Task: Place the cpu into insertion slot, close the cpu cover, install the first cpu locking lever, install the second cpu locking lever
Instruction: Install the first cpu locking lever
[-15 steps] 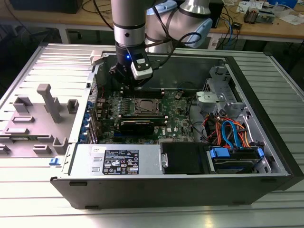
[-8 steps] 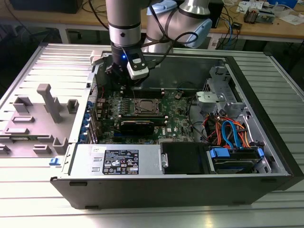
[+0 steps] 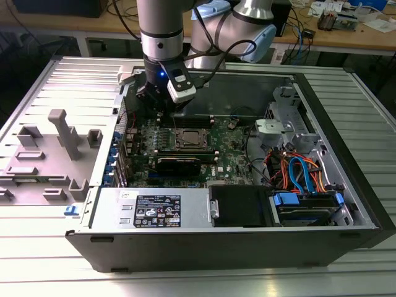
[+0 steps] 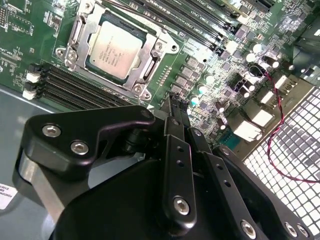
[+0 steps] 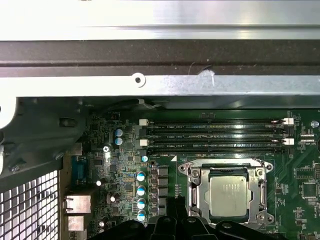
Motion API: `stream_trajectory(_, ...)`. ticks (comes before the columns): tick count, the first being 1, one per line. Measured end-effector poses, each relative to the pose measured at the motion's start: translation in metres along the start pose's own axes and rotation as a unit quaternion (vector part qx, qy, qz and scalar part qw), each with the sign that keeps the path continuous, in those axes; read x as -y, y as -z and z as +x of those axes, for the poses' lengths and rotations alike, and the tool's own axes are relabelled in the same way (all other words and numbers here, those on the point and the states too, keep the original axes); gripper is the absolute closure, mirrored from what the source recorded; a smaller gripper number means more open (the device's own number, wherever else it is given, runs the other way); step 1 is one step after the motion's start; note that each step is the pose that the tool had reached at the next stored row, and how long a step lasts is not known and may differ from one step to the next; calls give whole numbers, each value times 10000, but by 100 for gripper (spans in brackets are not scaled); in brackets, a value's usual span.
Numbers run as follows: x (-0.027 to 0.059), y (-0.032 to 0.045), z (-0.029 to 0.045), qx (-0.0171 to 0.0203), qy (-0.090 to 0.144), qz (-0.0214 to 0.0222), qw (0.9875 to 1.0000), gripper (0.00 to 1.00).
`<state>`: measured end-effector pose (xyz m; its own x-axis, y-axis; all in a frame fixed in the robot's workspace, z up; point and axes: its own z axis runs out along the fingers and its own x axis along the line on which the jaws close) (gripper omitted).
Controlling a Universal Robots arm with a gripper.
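Inside the small silver-rimmed square insertion slot (image 4: 70,50) lay the flat silvery-grey square cpu (image 4: 112,47), with the thin silvery frame-shaped cpu cover (image 4: 150,67) flat around it. Just beside, I saw my black pincer (image 4: 176,106) pinched together, holding nothing.

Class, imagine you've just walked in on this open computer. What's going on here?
A robot arm reaches into the open computer case. Its gripper is shut and holds nothing, and it hangs close over the motherboard beside the insertion slot. The cpu already sits in that slot, with the cpu cover lying flat around it. Whether the locking levers are latched cannot be told.
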<state>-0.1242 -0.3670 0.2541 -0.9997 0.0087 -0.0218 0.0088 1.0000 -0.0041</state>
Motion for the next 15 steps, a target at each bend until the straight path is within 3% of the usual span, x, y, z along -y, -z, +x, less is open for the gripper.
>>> stream_trajectory(8, 0, 0, 0, 0, 11, 0, 10000, 89)
stream_trajectory(9, 0, 0, 0, 1, 32, -1, 10000, 89)
stream_trajectory(10, -8, 22, 0, 0, 233, 0, 9997, 89)
stream_trajectory(15, -10, 24, 1, 1, 233, -1, 9997, 89)
